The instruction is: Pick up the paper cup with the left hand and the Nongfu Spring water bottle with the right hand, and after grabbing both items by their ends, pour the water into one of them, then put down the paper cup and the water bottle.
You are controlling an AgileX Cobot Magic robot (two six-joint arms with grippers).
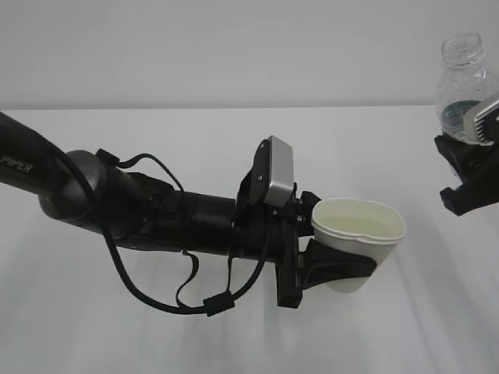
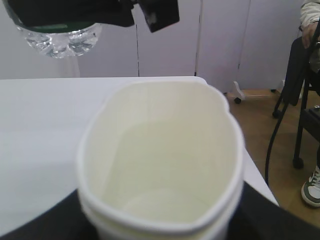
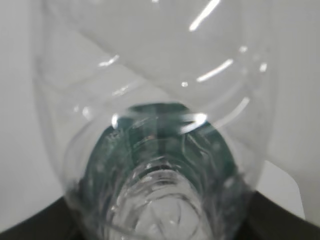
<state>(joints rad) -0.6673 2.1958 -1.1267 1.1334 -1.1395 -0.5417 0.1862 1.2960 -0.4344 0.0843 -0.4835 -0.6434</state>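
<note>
Currently your left hand pinches the paper cup above the white table; your right hand clamps the Nongfu Spring water bottle upright near its right edge. Wooden floor beyond.

There is one paper cup, squeezed out of round, and it is the only cup anywhere on show. One Nongfu Spring water bottle is present, clear plastic with no cap on its neck. Two black robot arms appear: the left hand and the right hand. One silver-grey camera block shows on the left arm. One white table lies beneath everything. In the left wrist view, one seated person is partly visible at the right edge.
</note>
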